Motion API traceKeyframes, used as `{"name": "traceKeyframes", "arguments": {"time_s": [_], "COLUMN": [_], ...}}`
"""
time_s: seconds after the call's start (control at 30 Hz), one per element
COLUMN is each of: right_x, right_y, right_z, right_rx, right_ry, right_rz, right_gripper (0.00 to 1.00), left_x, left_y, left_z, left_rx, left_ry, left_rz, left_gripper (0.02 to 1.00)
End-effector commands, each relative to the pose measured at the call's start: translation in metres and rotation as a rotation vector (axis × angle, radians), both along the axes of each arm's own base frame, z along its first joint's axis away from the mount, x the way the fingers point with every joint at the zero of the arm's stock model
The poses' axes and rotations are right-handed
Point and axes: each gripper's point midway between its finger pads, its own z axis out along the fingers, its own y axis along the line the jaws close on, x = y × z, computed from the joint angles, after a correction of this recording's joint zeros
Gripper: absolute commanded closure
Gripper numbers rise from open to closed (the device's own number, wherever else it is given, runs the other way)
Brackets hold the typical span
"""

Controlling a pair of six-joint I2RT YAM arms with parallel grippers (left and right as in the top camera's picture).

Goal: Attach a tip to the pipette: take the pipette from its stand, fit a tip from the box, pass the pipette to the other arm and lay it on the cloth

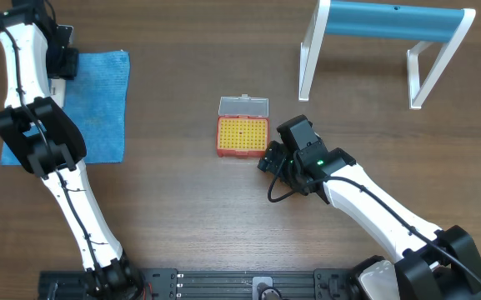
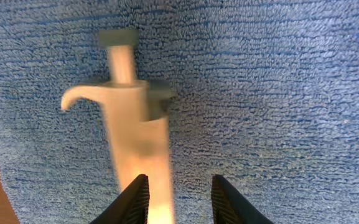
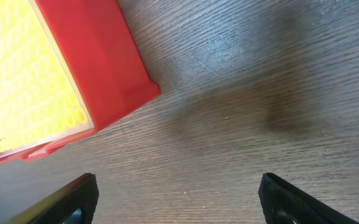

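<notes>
Pipette (image 2: pixel 132 130) over cloth (image 2: pixel 279 93), between L gripper (image 2: pixel 179 186) fingers; jaws parted, gap on one side, not clamped. R gripper (image 3: pixel 179 186) wide open, low over table (image 3: pixel 260 74), just beside tip box (image 3: pixel 104 68). Stand (image 1: pixel 390 21) well apart, nothing blocking.

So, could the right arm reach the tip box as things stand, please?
Probably yes: the right gripper hangs open right beside the tip box, with just bare table between them.

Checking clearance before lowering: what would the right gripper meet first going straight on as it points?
The right gripper would likely meet the bare brown wooden tabletop, beside the red plastic tip box.
</notes>
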Motion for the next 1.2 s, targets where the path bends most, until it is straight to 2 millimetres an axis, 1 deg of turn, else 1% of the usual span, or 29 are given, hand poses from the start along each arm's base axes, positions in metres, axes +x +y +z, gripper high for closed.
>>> {"name": "traceKeyframes", "arguments": {"time_s": [0.03,0.07,0.13,0.17,0.2,0.27,0.3,0.33,0.4,0.47,0.5,0.53,0.57,0.6,0.63,0.67,0.73,0.83,0.87,0.9,0.93,0.97,1.0,1.03,1.07,1.1,1.17,1.2], "right_x": [0.009,0.010,0.013,0.017,0.021,0.027,0.030,0.031,0.032,0.034,0.033,0.031,0.031,0.030,0.030,0.029,0.026,0.021,0.018,0.015,0.012,0.009,0.005,0.003,-0.001,-0.004,-0.009,-0.010], "right_y": [0.000,0.000,-0.001,-0.004,-0.008,-0.016,-0.022,-0.026,-0.036,-0.050,-0.056,-0.060,-0.065,-0.070,-0.071,-0.077,-0.086,-0.104,-0.111,-0.115,-0.118,-0.120,-0.120,-0.120,-0.119,-0.119,-0.116,-0.115], "right_z": [0.009,0.010,0.015,0.021,0.029,0.045,0.057,0.066,0.085,0.105,0.112,0.119,0.126,0.136,0.142,0.153,0.169,0.192,0.199,0.203,0.206,0.207,0.206,0.205,0.202,0.199,0.194,0.196], "right_rx": [0.003,0.004,0.005,-0.002,-0.011,-0.026,-0.039,-0.050,-0.071,-0.131,-0.163,-0.185,-0.216,-0.246,-0.262,-0.306,-0.380,-0.515,-0.558,-0.585,-0.603,-0.616,-0.623,-0.622,-0.617,-0.613,-0.599,-0.589], "right_ry": [-0.029,-0.032,-0.050,-0.067,-0.098,-0.160,-0.207,-0.245,-0.318,-0.415,-0.454,-0.482,-0.520,-0.566,-0.595,-0.651,-0.722,-0.818,-0.846,-0.866,-0.880,-0.894,-0.906,-0.910,-0.915,-0.918,-0.938,-0.956], "right_rz": [-0.027,-0.027,-0.032,-0.044,-0.044,-0.052,-0.056,-0.057,-0.050,-0.013,0.013,0.035,0.046,0.066,0.084,0.117,0.151,0.161,0.155,0.147,0.139,0.143,0.161,0.167,0.172,0.178,0.188,0.185], "right_gripper": [0.161,0.161,0.161,0.161,0.161,0.161,0.161,0.161,0.161,0.159,0.159,0.159,0.159,0.159,0.156,0.159,0.159,0.156,0.159,0.159,0.159,0.156,0.156,0.156,0.154,0.154,0.154,0.156], "left_x": [-0.010,-0.015,-0.024,-0.028,-0.032,-0.033,-0.035,-0.037,-0.046,-0.057,-0.062,-0.066,-0.068,-0.073,-0.076,-0.085,-0.098,-0.123,-0.135,-0.146,-0.157,-0.174,-0.192,-0.203,-0.222,-0.235,-0.273,-0.288], "left_y": [-0.003,-0.006,-0.014,-0.019,-0.023,-0.032,-0.038,-0.043,-0.050,-0.055,-0.062,-0.069,-0.075,-0.081,-0.083,-0.088,-0.094,-0.103,-0.109,-0.115,-0.121,-0.127,-0.133,-0.137,-0.144,-0.148,-0.160,-0.166], "left_z": [-0.005,-0.001,0.013,0.024,0.037,0.062,0.076,0.087,0.110,0.137,0.153,0.166,0.181,0.200,0.212,0.236,0.266,0.304,0.319,0.329,0.338,0.346,0.351,0.353,0.352,0.350,0.336,0.328], "left_rx": [-0.005,-0.012,-0.024,-0.027,-0.028,-0.044,-0.065,-0.083,-0.101,-0.111,-0.141,-0.175,-0.196,-0.207,-0.202,-0.180,-0.155,-0.128,-0.126,-0.131,-0.133,-0.131,-0.125,-0.123,-0.123,-0.125,-0.145,-0.158], "left_ry": [0.050,0.069,0.099,0.108,0.110,0.082,0.060,0.043,0.022,-0.009,-0.043,-0.071,-0.110,-0.159,-0.185,-0.239,-0.307,-0.395,-0.431,-0.458,-0.479,-0.499,-0.513,-0.517,-0.519,-0.518,-0.502,-0.496], "left_rz": [0.013,0.010,0.005,0.000,-0.006,-0.016,-0.021,-0.024,-0.028,-0.026,-0.029,-0.033,-0.027,-0.024,-0.030,-0.040,-0.052,-0.061,-0.061,-0.058,-0.057,-0.055,-0.057,-0.058,-0.057,-0.048,0.006,0.032], "left_gripper": [0.617,0.614,0.610,0.570,0.553,0.472,0.426,0.413,0.389,0.351,0.290,0.248,0.226,0.222,0.220,0.218,0.213,0.211,0.209,0.209,0.209,0.209,0.209,0.209,0.209,0.207,0.205,0.202]}}
